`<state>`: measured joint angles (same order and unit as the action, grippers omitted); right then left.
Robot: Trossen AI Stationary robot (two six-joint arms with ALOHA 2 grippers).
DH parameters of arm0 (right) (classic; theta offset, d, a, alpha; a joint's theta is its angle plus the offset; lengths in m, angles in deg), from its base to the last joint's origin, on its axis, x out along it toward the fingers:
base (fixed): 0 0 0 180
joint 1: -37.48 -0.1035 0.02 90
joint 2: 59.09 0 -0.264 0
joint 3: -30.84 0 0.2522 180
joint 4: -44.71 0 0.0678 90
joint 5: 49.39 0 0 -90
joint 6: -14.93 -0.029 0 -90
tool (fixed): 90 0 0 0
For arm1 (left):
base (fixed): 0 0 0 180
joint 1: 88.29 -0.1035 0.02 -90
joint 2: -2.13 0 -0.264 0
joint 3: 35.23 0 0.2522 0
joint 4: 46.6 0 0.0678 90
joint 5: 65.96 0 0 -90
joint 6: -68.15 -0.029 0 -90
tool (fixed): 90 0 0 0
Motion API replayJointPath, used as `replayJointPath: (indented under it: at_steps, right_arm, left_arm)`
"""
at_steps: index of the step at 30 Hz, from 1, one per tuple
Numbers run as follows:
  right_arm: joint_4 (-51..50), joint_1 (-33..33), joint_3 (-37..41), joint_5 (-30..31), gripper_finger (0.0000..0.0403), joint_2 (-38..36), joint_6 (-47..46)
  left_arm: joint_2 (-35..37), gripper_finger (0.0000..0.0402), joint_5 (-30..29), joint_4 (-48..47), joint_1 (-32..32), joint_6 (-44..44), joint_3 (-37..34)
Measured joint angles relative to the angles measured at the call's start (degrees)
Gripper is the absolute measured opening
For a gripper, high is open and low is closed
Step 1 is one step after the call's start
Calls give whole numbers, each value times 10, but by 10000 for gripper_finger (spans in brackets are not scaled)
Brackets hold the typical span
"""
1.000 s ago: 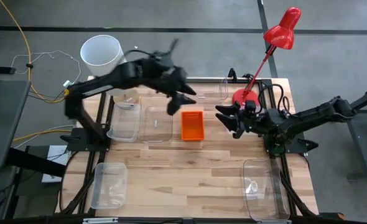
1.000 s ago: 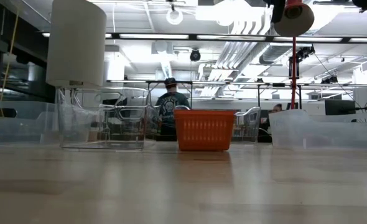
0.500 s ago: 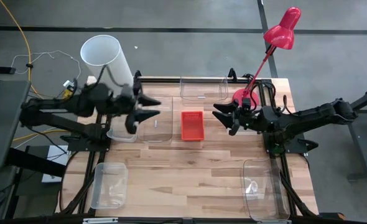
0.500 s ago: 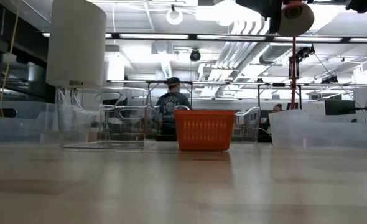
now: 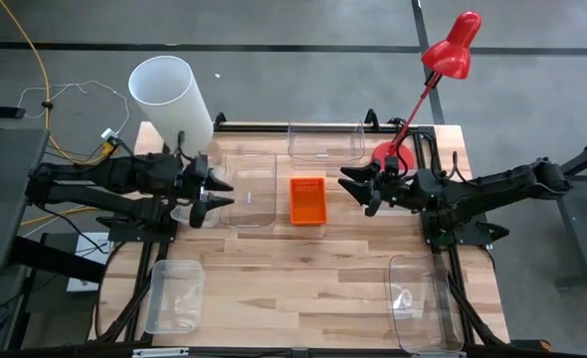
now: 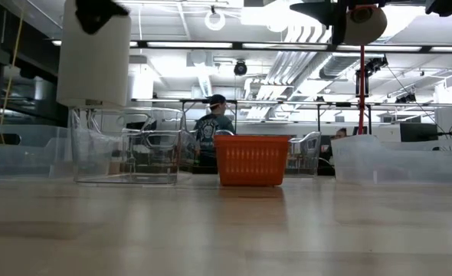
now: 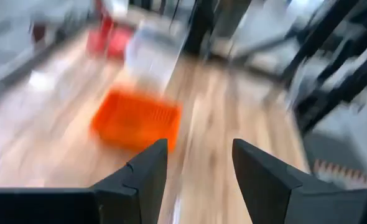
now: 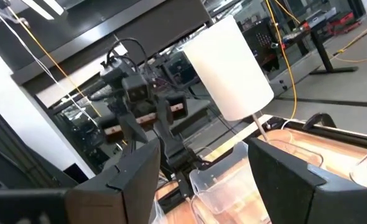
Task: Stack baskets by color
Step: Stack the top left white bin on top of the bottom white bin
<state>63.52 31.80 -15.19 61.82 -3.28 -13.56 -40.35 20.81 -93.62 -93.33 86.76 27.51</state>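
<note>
One orange basket (image 5: 307, 200) stands on its base at the table's middle, also seen in the low view (image 6: 250, 160) and the left wrist view (image 7: 137, 118). Clear baskets stand around it: two side by side to its left (image 5: 250, 189) (image 5: 196, 199), one at the far edge (image 5: 325, 142), and one at each near corner (image 5: 174, 295) (image 5: 423, 301). My left gripper (image 5: 210, 191) hovers open over the leftmost clear basket, with nothing between its fingers (image 7: 199, 174). My right gripper (image 5: 359, 189) hangs open and empty to the right of the orange basket.
A white cylindrical lampshade (image 5: 170, 91) rises at the far left corner. A red desk lamp (image 5: 443, 60) stands at the far right, its base (image 5: 385, 154) right behind my right gripper. Bare wood lies between the two near clear baskets. A person (image 6: 211, 126) stands in the room beyond.
My left gripper has drawn back from beside the orange basket toward the table's left edge and come down, staying open. The baskets have not moved.
</note>
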Motion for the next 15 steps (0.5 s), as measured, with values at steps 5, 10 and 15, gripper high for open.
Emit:
replayJointPath:
  at_steps: [5, 10, 15]
  right_arm:
    - [-5, 0, 0, 0, 232, 0, -1]
    - [-8, 0, 0, 0, 232, 0, -2]
    - [-15, 0, 0, 0, 232, 0, -2]
  left_arm:
    - [-13, 168, 65, -145, 7, 37, 19]
    - [-22, 168, 192, -260, 46, 107, 21]
    - [-37, 168, 207, -295, 140, 163, 21]
